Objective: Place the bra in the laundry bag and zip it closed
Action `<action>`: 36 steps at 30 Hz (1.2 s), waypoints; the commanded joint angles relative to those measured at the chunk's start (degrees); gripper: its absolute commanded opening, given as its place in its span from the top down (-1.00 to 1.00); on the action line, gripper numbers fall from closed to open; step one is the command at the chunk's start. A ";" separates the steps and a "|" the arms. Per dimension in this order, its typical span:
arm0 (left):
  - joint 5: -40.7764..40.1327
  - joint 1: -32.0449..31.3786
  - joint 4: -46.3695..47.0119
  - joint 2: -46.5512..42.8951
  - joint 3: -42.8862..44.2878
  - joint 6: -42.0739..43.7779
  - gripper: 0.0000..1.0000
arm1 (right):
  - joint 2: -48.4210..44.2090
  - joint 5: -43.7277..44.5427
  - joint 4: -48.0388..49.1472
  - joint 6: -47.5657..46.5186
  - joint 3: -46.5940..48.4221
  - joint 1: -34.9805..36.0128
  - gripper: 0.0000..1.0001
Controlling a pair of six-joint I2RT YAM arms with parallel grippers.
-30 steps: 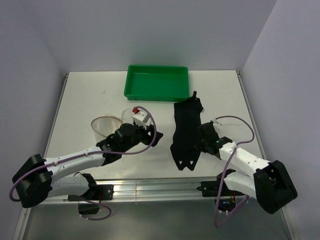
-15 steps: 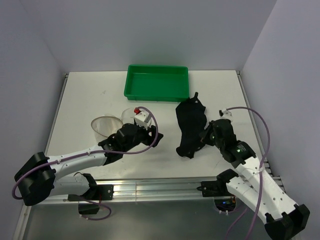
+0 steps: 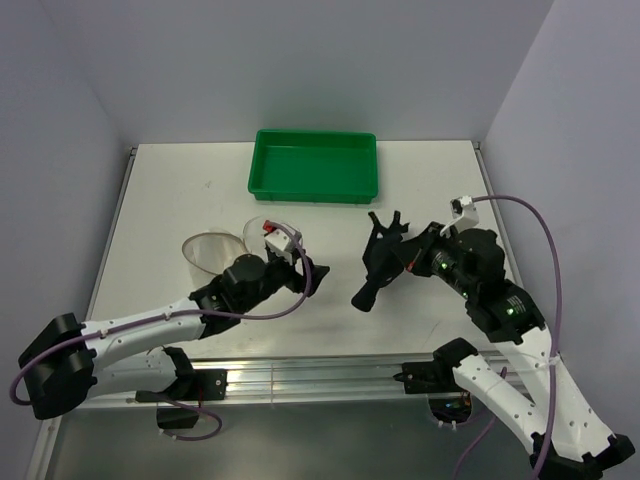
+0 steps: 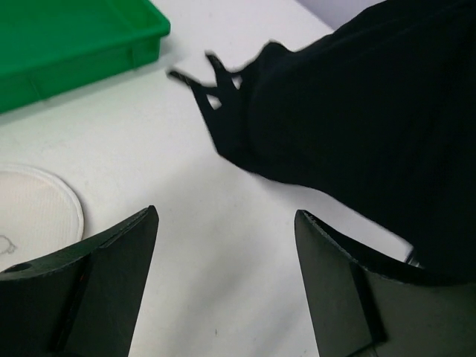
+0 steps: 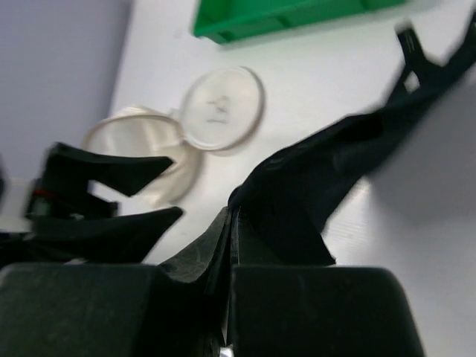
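The black bra hangs bunched from my right gripper, which is shut on it and holds it above the table; its lower end reaches down towards the table. In the right wrist view the gripper pinches the bra. The white mesh laundry bag stands open upright at the left, its round lid folded out beside it; both show in the right wrist view. My left gripper is open and empty between the bag and the bra. In the left wrist view the bra is just ahead.
The green tray stands empty at the back centre and shows in the left wrist view. Purple cables loop over both arms. The table's right edge runs close beside the right arm.
My right gripper has lifted the bra off the table and drawn it up into a hanging bunch. My left gripper has barely moved and stays beside the bag.
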 commanded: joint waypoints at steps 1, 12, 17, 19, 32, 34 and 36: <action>-1.73 -0.55 7.39 -3.42 -2.21 3.98 -0.62 | 0.08 -6.83 3.70 0.34 6.82 -0.36 1.00; 9.86 -2.74 13.01 -12.56 -6.07 -0.22 -0.88 | 2.11 -13.61 5.45 6.92 15.18 -0.36 1.00; 11.99 -8.63 15.31 -13.01 -6.96 -2.09 -0.98 | 1.05 -11.68 10.11 12.90 15.01 -0.36 1.00; 11.02 -10.83 15.66 -12.13 -6.96 -1.38 -0.98 | 0.88 -10.97 11.16 14.13 15.62 -0.36 1.00; 4.41 -11.36 23.65 1.31 -1.52 2.48 -0.98 | 0.61 -11.67 16.00 18.71 15.54 -0.28 1.00; 6.52 -11.36 25.84 3.24 -0.98 1.79 -0.99 | 0.53 -11.85 17.14 19.50 15.18 -0.28 1.00; 8.37 -11.54 27.34 4.13 -1.15 0.12 -0.98 | 0.70 -11.58 17.67 19.85 14.83 -0.36 1.00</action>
